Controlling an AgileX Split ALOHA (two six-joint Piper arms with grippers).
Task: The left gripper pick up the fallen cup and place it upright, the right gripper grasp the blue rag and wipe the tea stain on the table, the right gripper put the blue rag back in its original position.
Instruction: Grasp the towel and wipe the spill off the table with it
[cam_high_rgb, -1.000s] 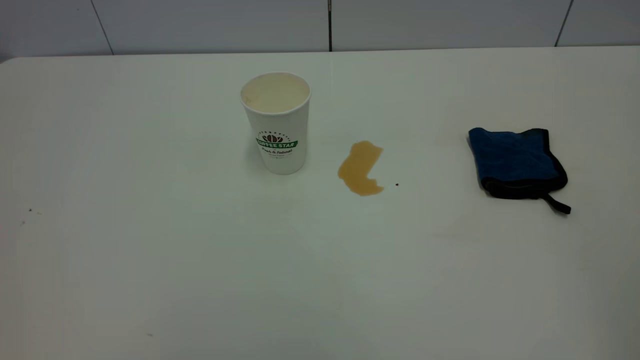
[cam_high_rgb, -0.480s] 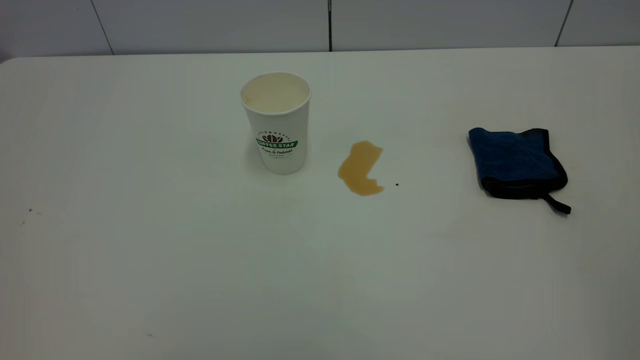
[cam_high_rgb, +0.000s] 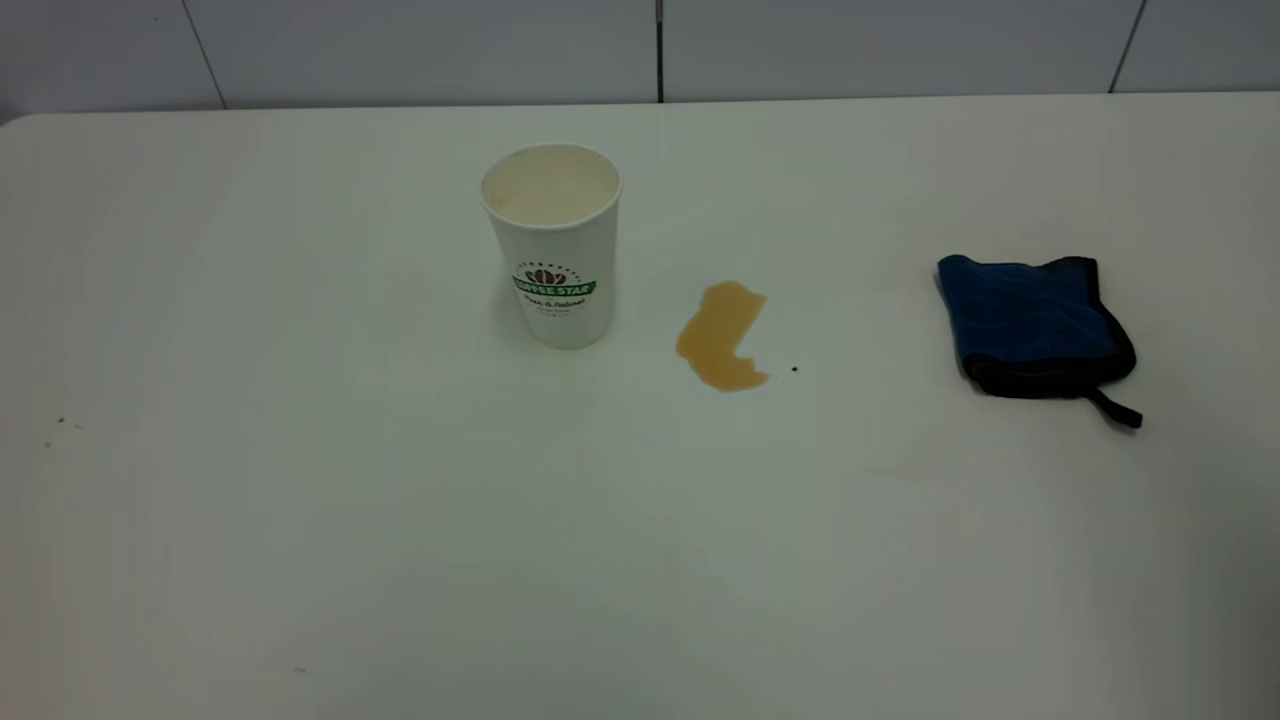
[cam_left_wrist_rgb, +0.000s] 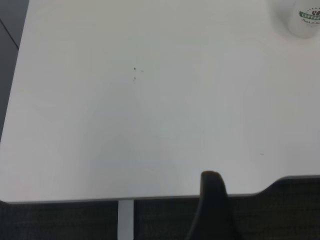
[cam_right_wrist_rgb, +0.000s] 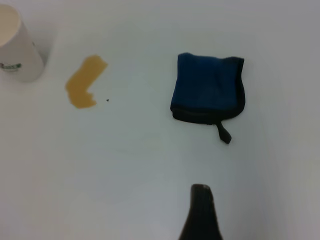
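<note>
- so the cup is standing upright on the table, left of the middle and closer to the far edge than the near one, open mouth up, green logo facing the near edge
- the inside looks cream coloured, can't see anything in it
- the tea stain is an amber puddle just to the right of the cup, not touching it, roughly mid-table
- there's a tiny black speck right beside the stain on the side toward the right edge
- the blue rag lies folded flat near the right edge, well apart from the stain, its black loop tab pointing toward the near right corner
- my left gripper hangs back at the near edge toward the left corner, well away from the cup, holding nothing; only a dark bit of it shows, so honestly can't tell if it's open or shut
- my right gripper is above bare table on the near side of the blue rag, not touching it; same deal, one dark bit showing, can't tell open or shut
- from that side the tea stain sits between the rag and the cup
- a couple of small dark specks sit near the left edge
</note>
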